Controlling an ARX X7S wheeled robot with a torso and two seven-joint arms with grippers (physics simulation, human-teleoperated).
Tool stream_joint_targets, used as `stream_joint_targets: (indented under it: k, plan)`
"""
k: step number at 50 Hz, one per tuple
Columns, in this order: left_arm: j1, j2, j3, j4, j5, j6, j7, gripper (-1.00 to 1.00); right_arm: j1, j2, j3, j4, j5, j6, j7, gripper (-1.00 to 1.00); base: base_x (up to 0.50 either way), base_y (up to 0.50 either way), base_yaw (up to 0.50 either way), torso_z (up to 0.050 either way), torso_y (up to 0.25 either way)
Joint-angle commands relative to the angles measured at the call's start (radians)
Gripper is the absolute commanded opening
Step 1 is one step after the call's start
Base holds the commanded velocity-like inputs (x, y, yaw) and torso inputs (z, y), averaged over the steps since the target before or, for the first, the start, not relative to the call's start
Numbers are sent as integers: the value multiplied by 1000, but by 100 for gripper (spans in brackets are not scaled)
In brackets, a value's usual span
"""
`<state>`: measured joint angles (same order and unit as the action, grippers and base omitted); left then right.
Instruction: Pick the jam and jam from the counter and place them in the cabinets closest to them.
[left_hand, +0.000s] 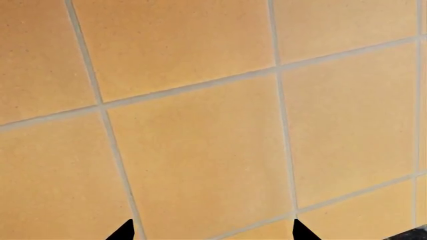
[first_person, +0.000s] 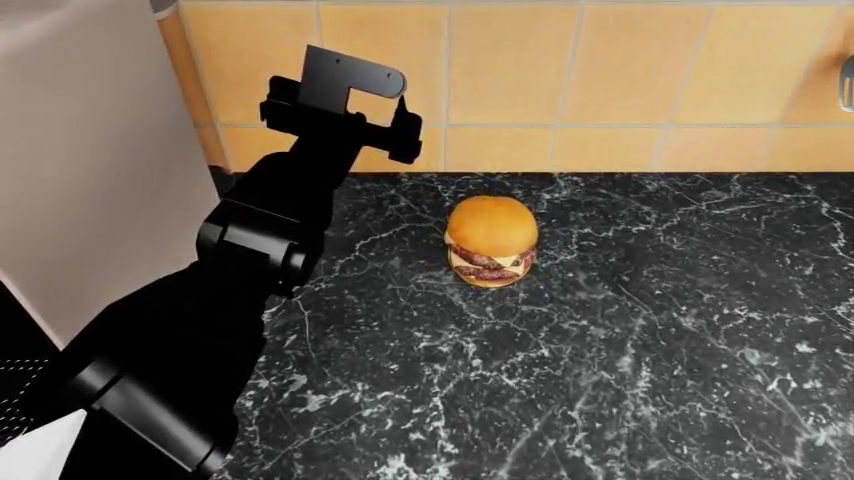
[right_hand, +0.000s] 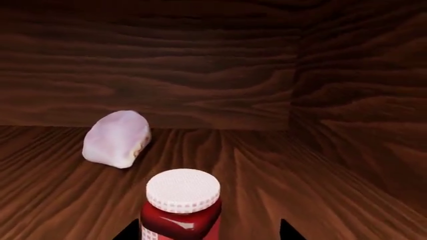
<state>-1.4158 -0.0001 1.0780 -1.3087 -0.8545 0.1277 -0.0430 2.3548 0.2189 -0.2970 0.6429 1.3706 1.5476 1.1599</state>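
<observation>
A jam jar (right_hand: 181, 202) with dark red contents and a pale lid stands upright on the wooden floor of a cabinet (right_hand: 200, 70). My right gripper (right_hand: 208, 232) is open around it. One black fingertip is close beside the jar, and the other stands well apart from it. The right arm does not show in the head view. My left gripper (left_hand: 213, 231) is open with nothing between its tips, and it faces the orange wall tiles (left_hand: 200, 150). In the head view the left arm (first_person: 267, 240) is raised over the left end of the black veined counter (first_person: 641, 340).
A burger (first_person: 491, 240) sits on the counter near the tiled wall. A pale rounded lump (right_hand: 117, 138) lies on the cabinet floor behind the jar. A tall white panel (first_person: 94, 150) stands at the counter's left end. A metal object (first_person: 846, 85) shows at the wall's right edge.
</observation>
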Motion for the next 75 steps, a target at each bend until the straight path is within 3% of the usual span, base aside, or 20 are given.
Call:
stream_joint_targets:
  k: [1,14,24,35,40,46,52,60,64,75]
  plan:
    - [-1,0,7,0,-4,2,-1,100,1,-17,34,-47,-52,20,-33,100,0,0,0,0,0]
    - [-1,0,13,0,-9,3,0,100,1,-16,36,-111,-50,22,-26,100,0,0,0,0,0]
    - [-21,0,8,0,-36,16,-7,100,1,-1,19,-151,88,23,81,100,0,0,0,0,0]
    - [-114,0,197,13,-285,125,19,100,1,12,8,-194,335,23,291,100,0,0,0,0,0]
    - [-138,0,256,25,-342,145,21,100,1,24,-11,-216,448,23,396,100,0,0,0,0,0]
    - [-170,-4,272,42,-362,156,25,100,1,36,-26,-241,470,23,410,100,0,0,0,0,0]
    - [-169,-192,291,446,-355,109,-164,100,1,55,-31,-276,486,23,411,100,0,0,0,0,0]
    - [-169,-348,290,762,-352,93,-313,100,1,97,-58,-316,568,-14,411,100,0,0,0,0,0]
    - [-161,-390,282,831,-360,95,-341,100,1,204,-228,-435,738,-175,411,100,0,0,0,0,0]
    - [-145,-476,268,987,-366,105,-404,100,1,341,-397,-633,910,-358,411,100,0,0,0,0,0]
